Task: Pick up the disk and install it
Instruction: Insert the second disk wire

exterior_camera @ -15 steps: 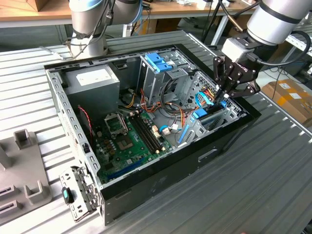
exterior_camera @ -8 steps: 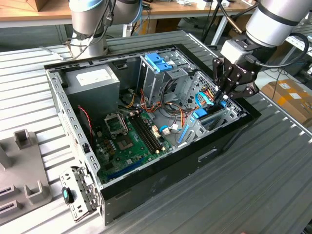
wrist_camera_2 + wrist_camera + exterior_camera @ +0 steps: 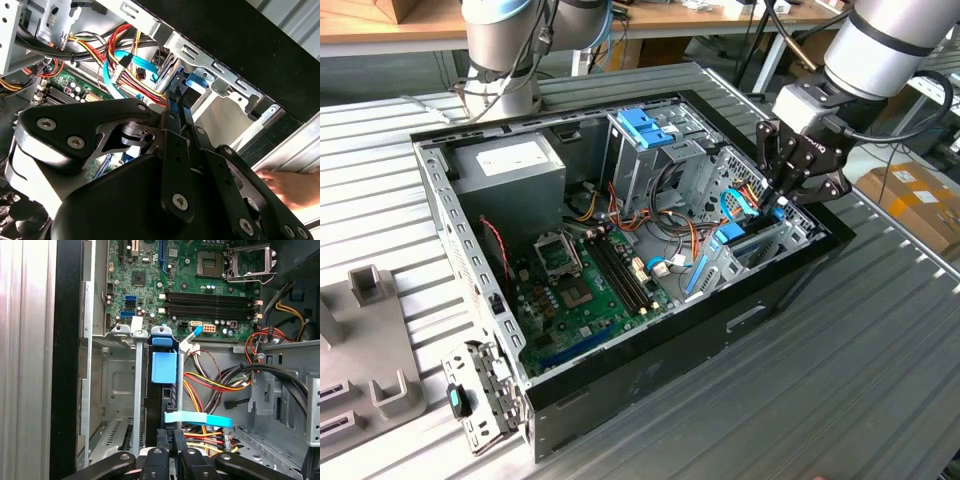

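Your pincer (image 3: 778,205) sits low at the corner of the open computer case (image 3: 650,385) on the exterior view's right, and its fingers (image 3: 172,452) are drawn narrow onto the top edge of the disk (image 3: 162,390). In the first wrist view the disk stands on edge, blue frame uppermost, between the upright metal rails of the drive bay (image 3: 117,385) (it looks partly seated there, though I cannot tell how deep). Holding it by the thin edge makes sense as a judgement: the slot is tight, so only an edge-on grip lets the drive go in between the rails.

A light-blue flat cable (image 3: 199,418) crosses just beside the fingers, and a bundle of coloured wires (image 3: 205,385) lies near the bay, close enough to snag. The green circuit board (image 3: 200,285) lies beyond the bay on the case floor.

A person's hand (image 3: 292,186) rests outside the case wall in the second wrist view.

As for writing, the white sticker on the grey power box (image 3: 510,165) is too small to read, and the disk's own label is turned out of sight.
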Motion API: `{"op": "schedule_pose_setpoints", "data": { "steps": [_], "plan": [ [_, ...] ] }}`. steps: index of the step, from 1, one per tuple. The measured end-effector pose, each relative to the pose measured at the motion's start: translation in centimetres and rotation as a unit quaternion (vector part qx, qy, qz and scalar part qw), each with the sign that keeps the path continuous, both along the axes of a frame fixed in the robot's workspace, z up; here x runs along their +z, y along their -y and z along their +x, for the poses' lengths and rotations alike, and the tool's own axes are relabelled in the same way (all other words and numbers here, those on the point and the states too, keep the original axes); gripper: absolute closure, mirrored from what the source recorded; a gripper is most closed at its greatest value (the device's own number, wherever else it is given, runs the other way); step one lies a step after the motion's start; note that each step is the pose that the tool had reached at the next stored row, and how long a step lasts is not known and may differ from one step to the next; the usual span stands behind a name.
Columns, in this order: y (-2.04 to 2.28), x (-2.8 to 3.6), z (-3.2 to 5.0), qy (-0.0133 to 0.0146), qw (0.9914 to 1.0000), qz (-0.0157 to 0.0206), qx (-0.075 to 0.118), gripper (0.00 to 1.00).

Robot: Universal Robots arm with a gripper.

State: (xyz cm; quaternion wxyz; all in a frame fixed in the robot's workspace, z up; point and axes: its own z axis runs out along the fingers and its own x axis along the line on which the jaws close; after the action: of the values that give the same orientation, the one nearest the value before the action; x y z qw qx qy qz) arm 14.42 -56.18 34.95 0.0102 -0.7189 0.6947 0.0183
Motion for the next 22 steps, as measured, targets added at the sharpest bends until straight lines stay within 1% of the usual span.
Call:
{"op": "schedule_pose_setpoints", "data": {
  "steps": [12, 15, 22],
  "plan": [
    [0.00, -0.48, 0.00, 0.0000, 1.00000, -0.0001, -0.001, 0.84],
    [0.02, -0.85, 0.00, 0.0000, 1.00000, -0.0003, -0.001, 0.84],
    [0.02, -0.96, 0.00, 0.0000, 1.00000, 0.0000, -0.002, 0.84]
  ]
}}
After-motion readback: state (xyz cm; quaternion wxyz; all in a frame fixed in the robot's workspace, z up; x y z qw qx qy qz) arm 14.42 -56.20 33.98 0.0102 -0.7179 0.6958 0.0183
